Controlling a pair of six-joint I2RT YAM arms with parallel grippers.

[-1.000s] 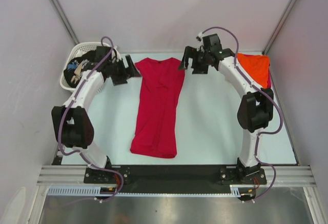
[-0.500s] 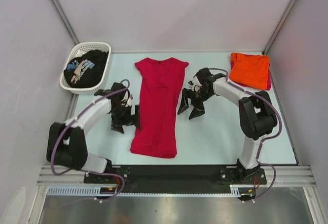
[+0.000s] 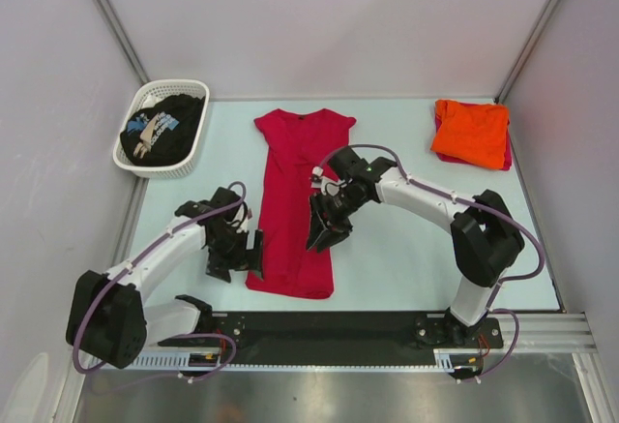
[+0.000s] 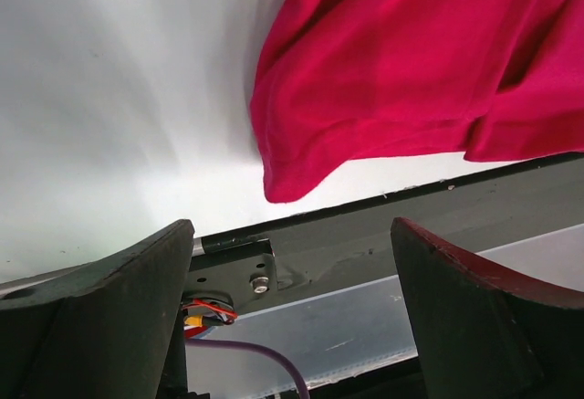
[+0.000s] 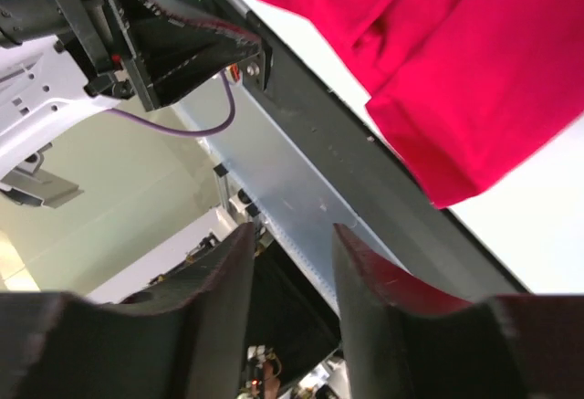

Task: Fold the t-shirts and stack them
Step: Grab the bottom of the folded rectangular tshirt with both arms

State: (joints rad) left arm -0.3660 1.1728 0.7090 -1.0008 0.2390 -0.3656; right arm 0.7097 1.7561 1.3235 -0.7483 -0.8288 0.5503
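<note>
A crimson-red t-shirt [image 3: 300, 191] lies as a long narrow strip down the middle of the table, neckline at the far end. Its near hem shows in both wrist views [image 4: 411, 61] [image 5: 456, 61]. My left gripper [image 3: 254, 252] sits low just left of the hem, open wide with nothing between its fingers [image 4: 292, 308]. My right gripper [image 3: 320, 233] hovers over the shirt's right edge near the hem, its jaws drawn partway in, open and empty [image 5: 292, 235]. A folded orange t-shirt [image 3: 471, 131] lies at the far right. The black t-shirt [image 3: 164, 125] is in the basket.
The white lattice basket [image 3: 198, 89] stands at the far left corner. A black frame rail [image 4: 365, 235] runs along the table's near edge just beyond the hem. Grey walls close in on both sides. A red edge [image 3: 504, 158] peeks from under the orange shirt.
Both arms have swept from the far end of the table down to the red shirt's near hem, one on each side. The right gripper's jaws have narrowed.
</note>
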